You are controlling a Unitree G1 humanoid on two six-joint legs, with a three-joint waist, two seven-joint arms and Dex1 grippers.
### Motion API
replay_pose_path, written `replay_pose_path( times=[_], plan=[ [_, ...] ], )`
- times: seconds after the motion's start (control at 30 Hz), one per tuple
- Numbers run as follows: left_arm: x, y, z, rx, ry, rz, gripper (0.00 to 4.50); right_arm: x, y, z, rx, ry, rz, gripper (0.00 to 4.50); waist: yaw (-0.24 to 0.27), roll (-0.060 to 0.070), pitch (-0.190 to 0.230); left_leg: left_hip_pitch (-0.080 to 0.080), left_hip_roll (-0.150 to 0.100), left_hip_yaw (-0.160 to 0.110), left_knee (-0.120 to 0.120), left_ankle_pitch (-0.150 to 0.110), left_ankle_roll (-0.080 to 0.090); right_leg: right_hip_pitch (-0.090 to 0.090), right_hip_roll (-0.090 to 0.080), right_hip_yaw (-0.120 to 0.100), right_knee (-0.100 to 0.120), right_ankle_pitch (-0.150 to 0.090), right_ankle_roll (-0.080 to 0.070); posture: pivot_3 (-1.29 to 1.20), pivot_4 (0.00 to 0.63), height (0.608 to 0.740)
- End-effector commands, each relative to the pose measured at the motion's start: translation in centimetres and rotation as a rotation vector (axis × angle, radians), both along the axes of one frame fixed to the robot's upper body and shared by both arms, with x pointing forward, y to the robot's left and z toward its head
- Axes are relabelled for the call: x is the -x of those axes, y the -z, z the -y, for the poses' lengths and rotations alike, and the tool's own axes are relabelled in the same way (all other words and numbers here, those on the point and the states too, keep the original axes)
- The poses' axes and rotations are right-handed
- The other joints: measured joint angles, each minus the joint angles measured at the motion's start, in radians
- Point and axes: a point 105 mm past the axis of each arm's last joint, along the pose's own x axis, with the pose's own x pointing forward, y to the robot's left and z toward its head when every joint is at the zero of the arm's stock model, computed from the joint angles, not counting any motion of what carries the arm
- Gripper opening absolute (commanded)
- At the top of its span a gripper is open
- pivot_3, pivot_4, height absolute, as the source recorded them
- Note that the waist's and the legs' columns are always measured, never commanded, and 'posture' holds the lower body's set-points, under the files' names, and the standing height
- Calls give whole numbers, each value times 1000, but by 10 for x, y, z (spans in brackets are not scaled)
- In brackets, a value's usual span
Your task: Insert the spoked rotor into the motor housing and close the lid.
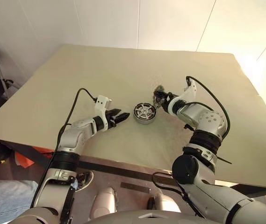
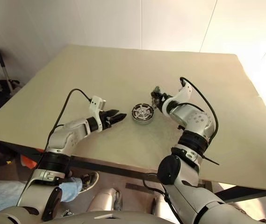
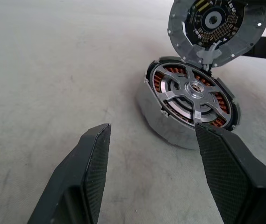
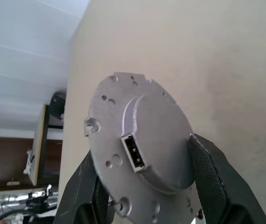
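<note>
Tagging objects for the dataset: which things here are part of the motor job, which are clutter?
Job:
- motor housing, spoked rotor already seated in it
- lid, clamped in right pincer
- left pincer, open beside the housing

Clutter:
- orange thing on the floor under the table

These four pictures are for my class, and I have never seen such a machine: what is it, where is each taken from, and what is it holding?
It is a two-armed humanoid robot. Two pictures look down from its head, two look along each wrist. On the beige table stands the round silver-grey motor housing, the spoked rotor already seated among its copper windings. The right gripper holds the flat grey metal lid between its jaws, above the housing's far edge. The left gripper waits beside the housing, jaws open, holding nothing.
</note>
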Motion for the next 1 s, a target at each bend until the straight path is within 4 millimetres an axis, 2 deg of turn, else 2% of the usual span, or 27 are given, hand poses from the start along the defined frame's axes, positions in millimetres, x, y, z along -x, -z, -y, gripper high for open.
replay_pose_path(
  times=[0.03, 0.5, 0.6, 0.67, 0.8, 0.9, 1.0],
  plan=[
    [-1, -12, 2, 5, 10, 46, 3034, 5, -22, -24, -34, -91, 111, 2876, 0, 0, 0, 0, 0, 0, 0, 0, 0, 0, 0, 0, 0, 0, 0, 0, 0, 740],
    [-8, -13, -6, -6, -22, 51, 3034, 13, -17, -36, 49, -168, 113, 2876, 3, 0, 0, 0, 0, 0, 0, 0, 0, 0, 0, 0, 0, 0, 0, 0, 0, 740],
    [-8, -13, -7, 2, -27, 47, 3034, 14, -36, -37, 158, -207, 261, 2876, 4, 0, 0, -1, 0, 0, 0, 0, 0, 0, 0, 0, 0, 0, 0, 0, 0, 740],
    [-7, -13, -7, 4, -26, 48, 3034, 14, -45, -37, 309, -230, 385, 2876, 6, 0, 0, -2, 0, 0, 0, 0, 0, 0, 0, 0, -1, 0, 0, 0, 0, 740],
    [-8, -14, -7, 15, -26, 52, 3034, 8, -44, -41, 552, -292, 536, 2876, 5, -1, 0, -2, 0, -1, 1, 0, 0, 1, 0, -1, -2, 2, 4, 0, 0, 740],
    [-9, -14, -9, 15, -38, 53, 3034, 0, -30, -48, 743, -364, 601, 3476, 3, -1, 0, -2, 0, -1, 1, 0, 0, 0, 0, -1, -1, 2, 4, 0, 0, 740],
    [-9, -13, -10, 15, -44, 52, 3034, -10, -12, -54, 887, -402, 620, 4480, 3, -2, 0, -2, 0, -1, 2, 0, 1, 0, 0, -1, -1, 0, 0, 0, 0, 740]
  ],
)
